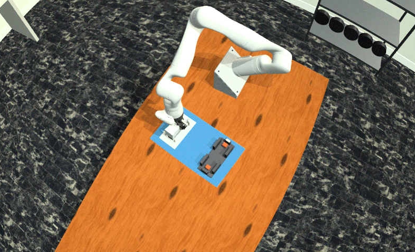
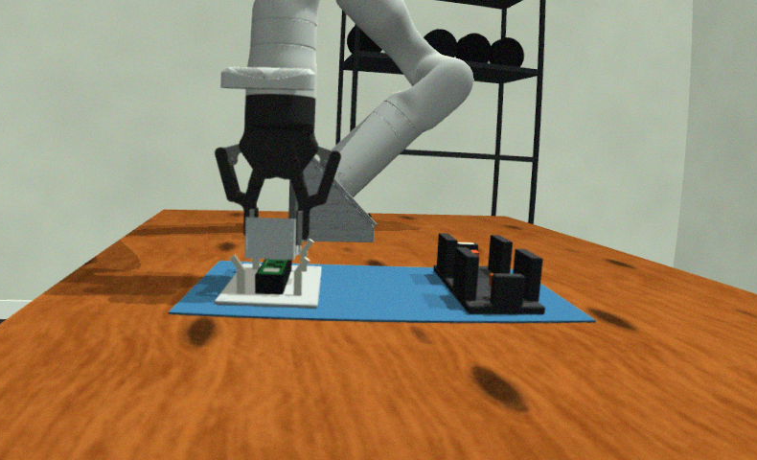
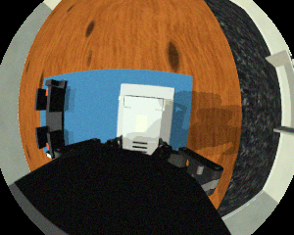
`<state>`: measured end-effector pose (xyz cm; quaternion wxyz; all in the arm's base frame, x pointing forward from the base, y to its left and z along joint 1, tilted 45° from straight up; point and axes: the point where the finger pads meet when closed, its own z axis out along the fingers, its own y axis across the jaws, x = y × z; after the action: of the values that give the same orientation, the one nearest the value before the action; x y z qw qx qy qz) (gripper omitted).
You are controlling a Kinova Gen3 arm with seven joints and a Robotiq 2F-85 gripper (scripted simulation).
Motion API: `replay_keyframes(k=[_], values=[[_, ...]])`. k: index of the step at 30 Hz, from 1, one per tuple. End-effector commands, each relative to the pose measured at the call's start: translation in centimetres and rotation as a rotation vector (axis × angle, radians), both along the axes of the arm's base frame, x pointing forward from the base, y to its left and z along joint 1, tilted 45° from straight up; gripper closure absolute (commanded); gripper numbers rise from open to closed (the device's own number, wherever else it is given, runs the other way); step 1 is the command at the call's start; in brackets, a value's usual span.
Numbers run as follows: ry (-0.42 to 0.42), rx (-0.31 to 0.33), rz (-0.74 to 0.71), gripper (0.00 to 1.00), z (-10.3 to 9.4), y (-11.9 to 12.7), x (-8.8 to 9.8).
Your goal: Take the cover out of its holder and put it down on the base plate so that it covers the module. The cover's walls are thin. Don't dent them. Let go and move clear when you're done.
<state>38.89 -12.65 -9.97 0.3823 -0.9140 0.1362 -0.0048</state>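
Two claw fingers pinch smooth, boxy white cover above green-topped black module.

matt plastic, flat mat and knotted wood around the arm

from my seat, taking the arm as landmark, i see it as smooth white plastic with a soft sheen. its wedge-shaped base, at its foot, looks like brushed, slightly grainy metal. below the arm's end, the gripper looks dark and matt, and the cover reads to me as smooth, pale, matt plastic. under the arm i see wood-look grain with dark knots on the table. beneath the arm's end, the blue mat looks flat and matt; i cannot tell cloth from paper. beside that end, the holder looks like matt dark plastic.
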Motion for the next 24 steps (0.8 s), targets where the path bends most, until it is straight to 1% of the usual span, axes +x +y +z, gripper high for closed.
replay_keyframes(k=[1, 11, 24], values=[[-0.001, -0.002, -0.002, 1.0, 0.07, -0.14, 0.03], [-0.001, -0.002, -0.002, 1.0, 0.09, -0.17, 0.02], [-0.001, -0.002, -0.002, 1.0, -0.63, 0.52, 0.18]])
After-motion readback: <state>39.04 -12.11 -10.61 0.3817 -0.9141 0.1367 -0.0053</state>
